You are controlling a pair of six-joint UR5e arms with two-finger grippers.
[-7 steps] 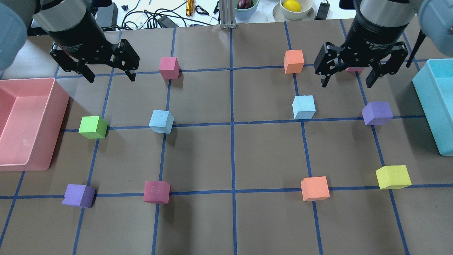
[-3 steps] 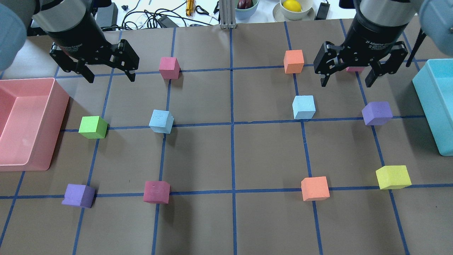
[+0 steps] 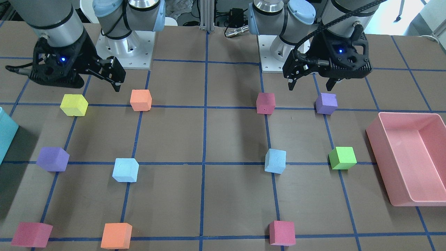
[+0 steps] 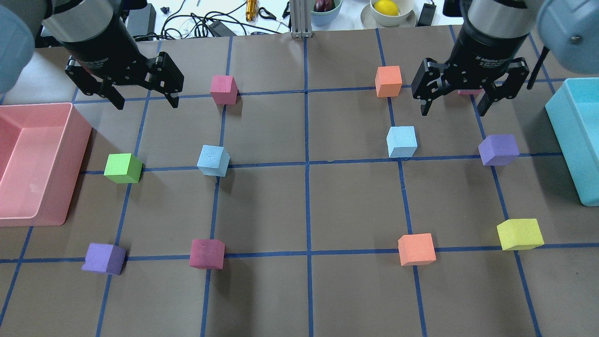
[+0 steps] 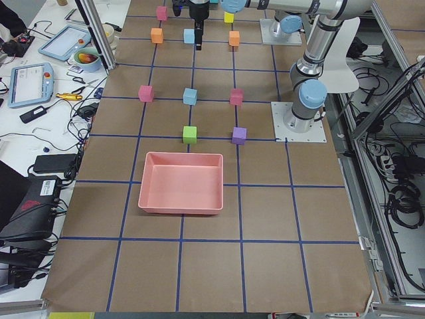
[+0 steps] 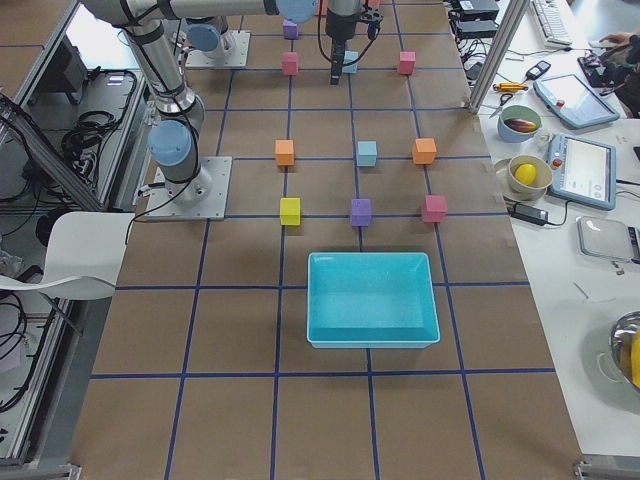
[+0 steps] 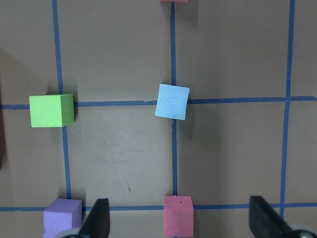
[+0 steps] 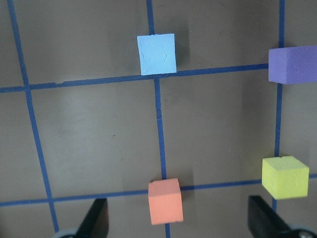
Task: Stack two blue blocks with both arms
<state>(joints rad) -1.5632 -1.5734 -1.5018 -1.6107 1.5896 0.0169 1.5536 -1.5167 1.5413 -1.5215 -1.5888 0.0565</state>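
Two pale blue blocks lie apart on the brown table. One blue block [image 4: 213,160] is left of centre and also shows in the left wrist view [image 7: 172,101]. The other blue block [image 4: 402,141] is right of centre and also shows in the right wrist view [image 8: 157,53]. My left gripper [image 4: 146,102] hangs open and empty above the table, behind and to the left of its block. My right gripper [image 4: 453,110] hangs open and empty behind and to the right of its block. Both grippers are well above the table.
A pink bin [image 4: 79,140] stands at the left edge and a teal bin [image 4: 568,121] at the right edge. Other cubes are scattered: green [image 4: 123,168], purple [image 4: 499,149], orange [image 4: 388,81], pink [image 4: 223,89], yellow [image 4: 520,233], crimson [image 4: 207,253].
My right gripper has drifted slightly toward the far side of the table and to the left. My left gripper and the blocks have hardly moved.
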